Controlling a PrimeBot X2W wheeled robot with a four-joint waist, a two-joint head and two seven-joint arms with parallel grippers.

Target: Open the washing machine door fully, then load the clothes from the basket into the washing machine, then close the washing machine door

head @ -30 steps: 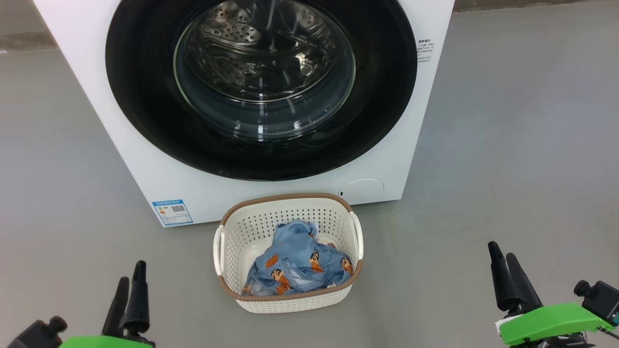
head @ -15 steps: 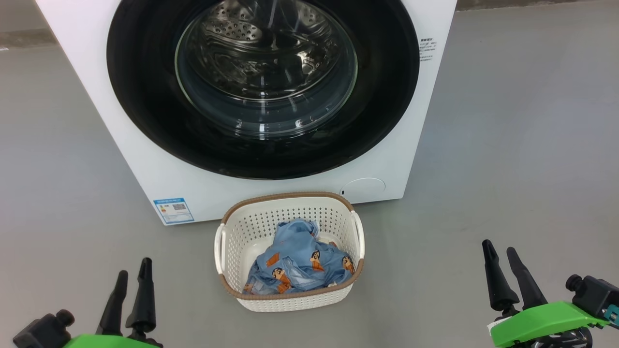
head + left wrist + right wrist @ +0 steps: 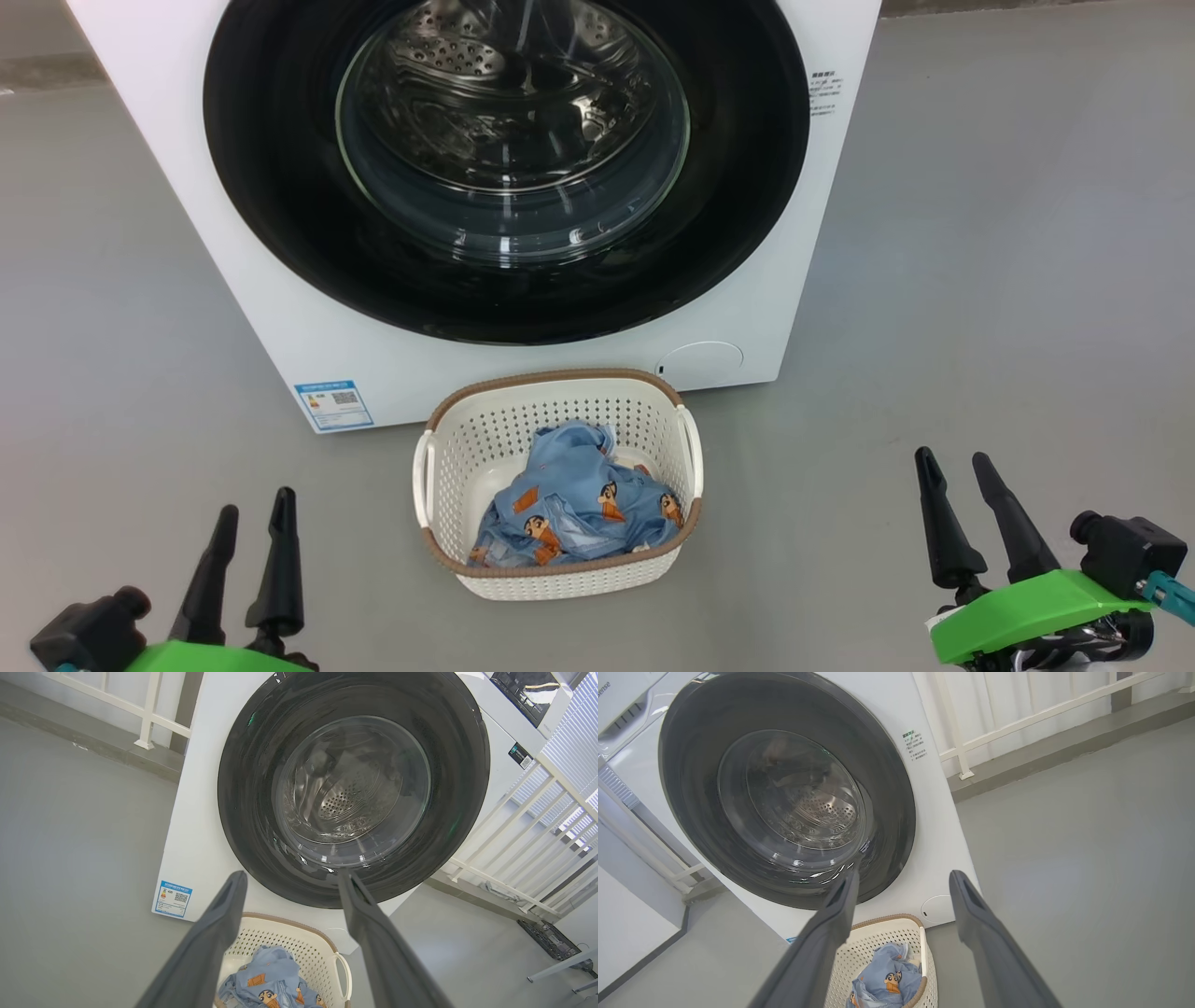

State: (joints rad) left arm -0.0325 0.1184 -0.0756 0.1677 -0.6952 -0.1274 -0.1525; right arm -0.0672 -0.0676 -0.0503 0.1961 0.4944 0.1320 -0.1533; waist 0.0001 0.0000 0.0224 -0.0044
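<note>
The washing machine (image 3: 280,308) is being carried by the grey floor (image 3: 980,280). The washing machine door (image 3: 271,159) is being shown shut, flat against the white front, and the steel drum (image 3: 504,84) is being seen through its glass. The basket (image 3: 560,583) is being borne upright on the floor just before the machine's lower front edge, below the door, between the blue label (image 3: 333,404) and the round service cap (image 3: 700,359). The clothes (image 3: 569,513) are being held inside it, heaped toward its near wall.

The left gripper (image 3: 256,502) is being held above the floor, left of the basket and well apart from it, with its dark fingers spread and nothing being grasped. The right gripper (image 3: 952,456) is being held well off to the basket's right, likewise released and empty. In both wrist views the fingers are being pointed toward the door's lower rim.
</note>
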